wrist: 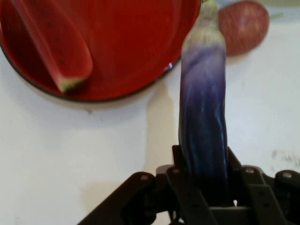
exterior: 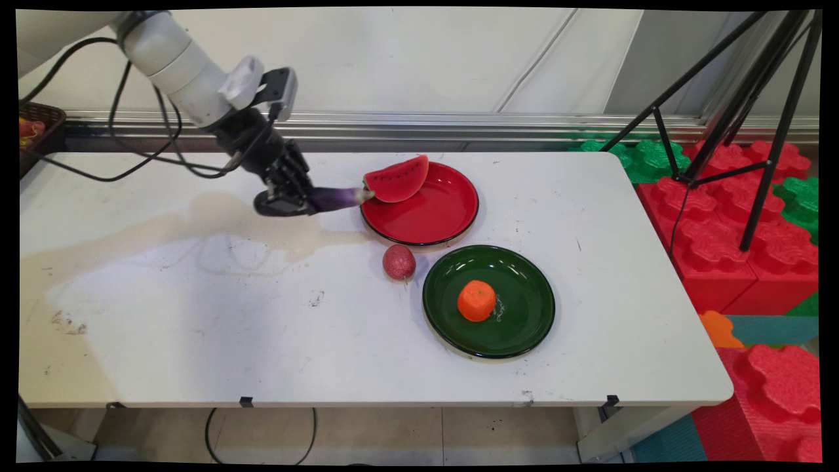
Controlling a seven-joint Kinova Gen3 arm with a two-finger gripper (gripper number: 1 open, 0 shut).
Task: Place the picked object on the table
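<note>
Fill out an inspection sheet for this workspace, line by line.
Surface: white table, stained and scuffed on its left half.
Things: purple toy eggplant in the gripper, tip near the red plate holding a watermelon slice; green plate holding an orange; reddish round fruit on the table between the plates.
Clutter: nothing seen.
Gripper: black two-finger gripper shut on the eggplant.
Cables: black cables hanging from the arm.
Surroundings: black tripod, red and green foam blocks, dark basket at left.

The round red plate (exterior: 432,219) and round green plate (exterior: 524,321) look glossy, like glazed enamel. The long purple plastic-looking eggplant (wrist: 204,131) has a smooth sheen; the white table (exterior: 196,328) is matt and scuffed.
</note>
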